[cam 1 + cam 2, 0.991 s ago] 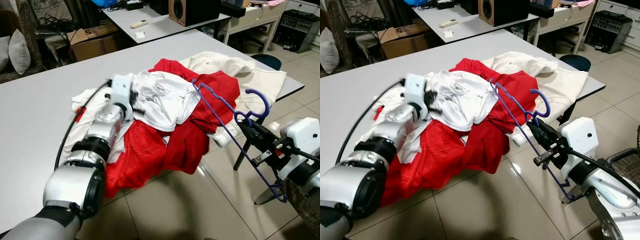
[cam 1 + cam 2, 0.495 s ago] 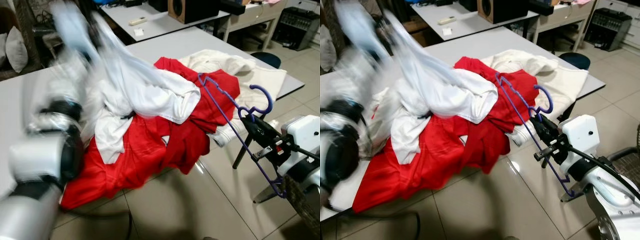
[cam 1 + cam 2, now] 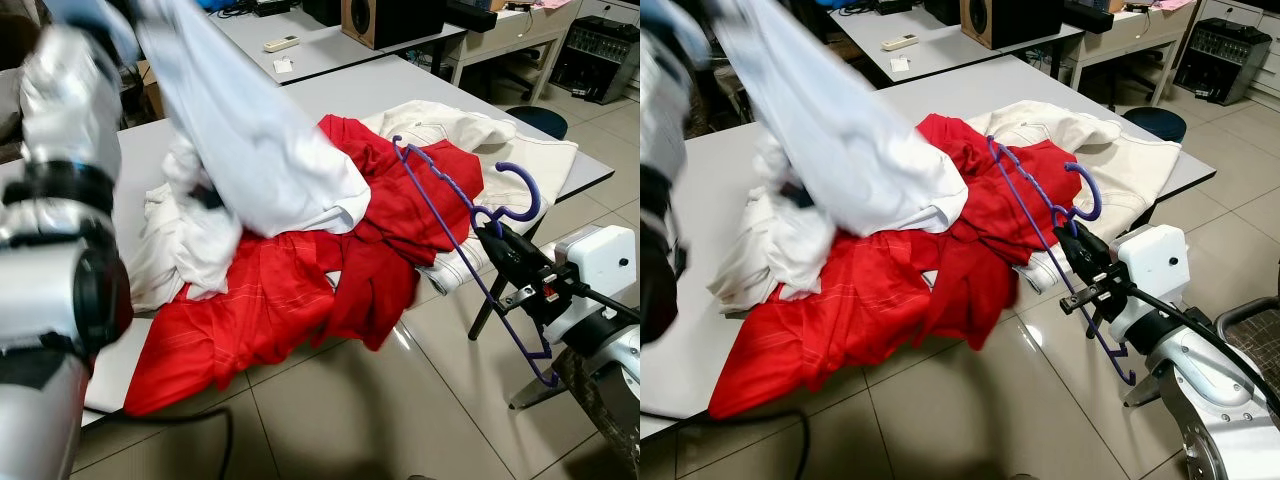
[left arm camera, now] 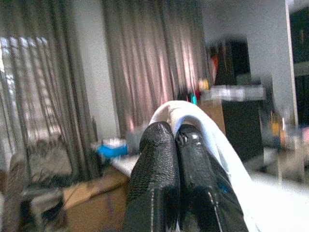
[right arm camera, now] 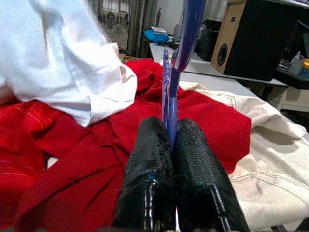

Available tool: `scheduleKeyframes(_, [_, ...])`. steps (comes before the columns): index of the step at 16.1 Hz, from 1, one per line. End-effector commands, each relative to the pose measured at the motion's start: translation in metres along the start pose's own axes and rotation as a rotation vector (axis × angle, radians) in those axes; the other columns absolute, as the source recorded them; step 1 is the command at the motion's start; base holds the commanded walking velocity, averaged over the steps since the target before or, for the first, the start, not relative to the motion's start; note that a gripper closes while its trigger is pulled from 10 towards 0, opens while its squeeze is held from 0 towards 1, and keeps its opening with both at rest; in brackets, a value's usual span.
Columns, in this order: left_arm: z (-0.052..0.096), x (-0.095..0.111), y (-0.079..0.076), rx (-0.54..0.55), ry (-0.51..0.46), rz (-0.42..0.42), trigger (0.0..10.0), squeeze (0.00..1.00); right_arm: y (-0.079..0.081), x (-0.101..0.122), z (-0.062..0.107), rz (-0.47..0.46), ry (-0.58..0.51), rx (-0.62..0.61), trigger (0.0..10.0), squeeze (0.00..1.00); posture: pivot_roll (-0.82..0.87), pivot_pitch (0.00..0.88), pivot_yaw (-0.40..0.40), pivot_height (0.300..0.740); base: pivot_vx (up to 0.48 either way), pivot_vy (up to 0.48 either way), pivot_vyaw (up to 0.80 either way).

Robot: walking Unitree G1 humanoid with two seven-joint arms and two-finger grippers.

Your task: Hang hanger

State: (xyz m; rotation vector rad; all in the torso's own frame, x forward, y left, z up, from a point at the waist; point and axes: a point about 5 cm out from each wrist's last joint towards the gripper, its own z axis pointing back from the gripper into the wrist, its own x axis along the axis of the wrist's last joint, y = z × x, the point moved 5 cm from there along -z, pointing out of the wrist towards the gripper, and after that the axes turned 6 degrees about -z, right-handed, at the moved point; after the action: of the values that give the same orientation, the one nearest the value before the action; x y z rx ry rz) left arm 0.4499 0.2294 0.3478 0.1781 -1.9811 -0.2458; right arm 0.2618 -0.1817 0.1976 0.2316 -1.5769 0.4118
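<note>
My left arm has swung up from the clothes pile, my left fingers dragging the white shirt high off the bench, uncovering more red cloth

A grey table carries a heap of clothes: red garments spill over its near edge, a cream garment lies at the far corner, and white cloth is bunched on the left. Behind it, a second table holds a black speaker, a remote and a paper slip. The floor is pale, glossy tile. A cardboard box stands before grey curtains.
</note>
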Motion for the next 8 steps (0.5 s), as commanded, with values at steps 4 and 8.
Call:
scheduleKeyframes(4, [0.021,-0.053,0.002,-0.042,0.206,-0.151,0.0,0.00,0.003,0.001,-0.004,-0.001,-0.018,0.012,10.0,0.00,-0.13,0.000,0.123,0.740,0.000,0.000,0.00])
scheduleKeyframes(8, [0.033,-0.041,0.058,0.105,0.220,-0.238,0.0,0.00,0.005,0.001,-0.005,-0.002,-0.018,0.020,10.0,0.00,-0.12,0.000,0.120,0.740,0.000,0.000,0.00])
